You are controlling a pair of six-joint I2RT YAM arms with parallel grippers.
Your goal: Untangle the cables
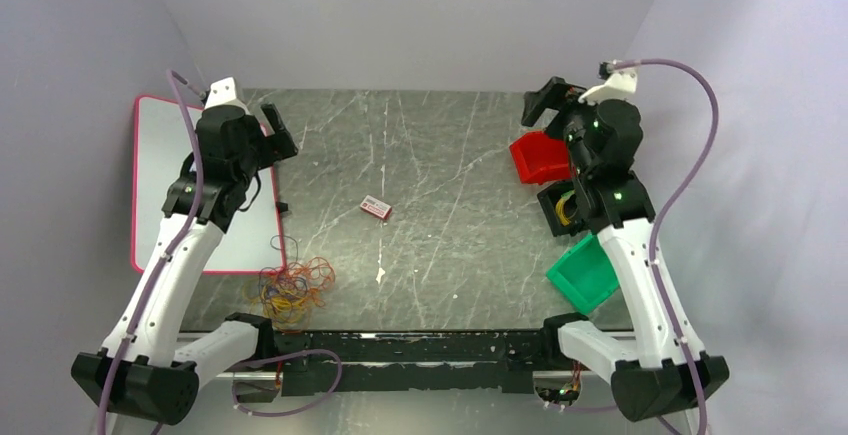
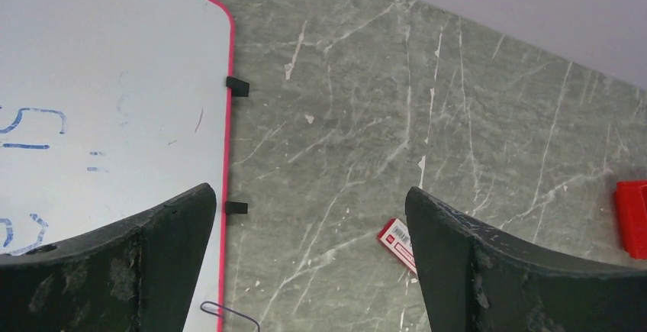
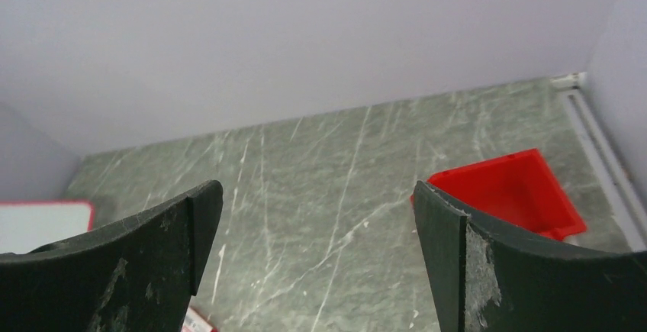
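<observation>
The cables [image 1: 292,288] lay in one knotted bunch just off the near right corner of the whiteboard [image 1: 165,185], so I judged none of the untangling done and every strand left to separate. My left jaws stood wide apart and empty by the whiteboard's far right edge, and my right jaws, equally apart and empty, hung far to its right. The table [image 1: 450,165] right of the whiteboard lay mostly bare for spreading wires, though the bunch sat close to its near edge.

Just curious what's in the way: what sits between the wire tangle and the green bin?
Nothing, seen in the top view: only bare, scratched tabletop runs from the cables to the green bin.
</observation>
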